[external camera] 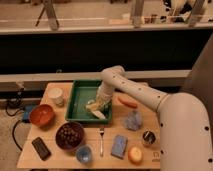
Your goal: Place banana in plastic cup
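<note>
The pale yellow banana (95,110) lies in the green tray (76,99), near the tray's front right part, with two splayed pieces. My gripper (100,103) reaches down into the tray from the right and sits right on top of the banana, partly hiding it. The small translucent blue plastic cup (84,154) stands at the table's front edge, left of centre, well in front of the tray and apart from the gripper.
A dark bowl (70,135) with dark round things stands between tray and blue cup. An orange bowl (41,115), white paper cup (56,96) and phone (41,148) are at left. A fork (101,141), blue sponge (119,146), orange stick (127,102), metal cup (148,137) and yellow fruit (135,155) lie right.
</note>
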### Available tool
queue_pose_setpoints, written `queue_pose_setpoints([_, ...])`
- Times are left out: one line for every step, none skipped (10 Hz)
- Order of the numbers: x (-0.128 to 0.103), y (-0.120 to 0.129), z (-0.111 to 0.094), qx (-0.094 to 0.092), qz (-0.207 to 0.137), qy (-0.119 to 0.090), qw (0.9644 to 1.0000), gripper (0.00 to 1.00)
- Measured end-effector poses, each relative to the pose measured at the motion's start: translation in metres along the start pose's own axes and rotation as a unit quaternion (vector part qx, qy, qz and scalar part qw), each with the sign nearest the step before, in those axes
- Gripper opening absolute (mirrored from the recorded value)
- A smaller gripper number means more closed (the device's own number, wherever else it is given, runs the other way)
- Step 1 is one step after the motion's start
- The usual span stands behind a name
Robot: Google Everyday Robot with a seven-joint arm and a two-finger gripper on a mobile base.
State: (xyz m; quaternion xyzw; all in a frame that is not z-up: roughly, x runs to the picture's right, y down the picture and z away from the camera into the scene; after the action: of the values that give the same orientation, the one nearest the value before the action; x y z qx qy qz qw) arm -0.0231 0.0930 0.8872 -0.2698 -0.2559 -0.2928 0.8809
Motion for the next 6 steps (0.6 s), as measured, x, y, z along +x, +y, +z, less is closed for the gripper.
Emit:
queue_pose_setpoints([-0.001,0.004,-0.005,0.000,-0.002,0.004,1.0000,0.09])
queue_pose_setpoints([0.001,0.010,-0.010,-0.001,-0.003,0.009,1.0000,0.09])
queue_pose_setpoints([0.002,0.014,-0.015,-0.001,-0.004,0.014,0.9999,0.09])
queue_pose_setpoints([0.000,0.016,-0.018,-0.002,-0.007,0.016,0.9998,0.09])
queue_pose_setpoints([0.000,0.019,-0.021,-0.002,-0.010,0.016,0.9998,0.09])
queue_pose_setpoints([-0.002,0.026,-0.027,-0.002,-0.014,0.017,0.9998,0.09])
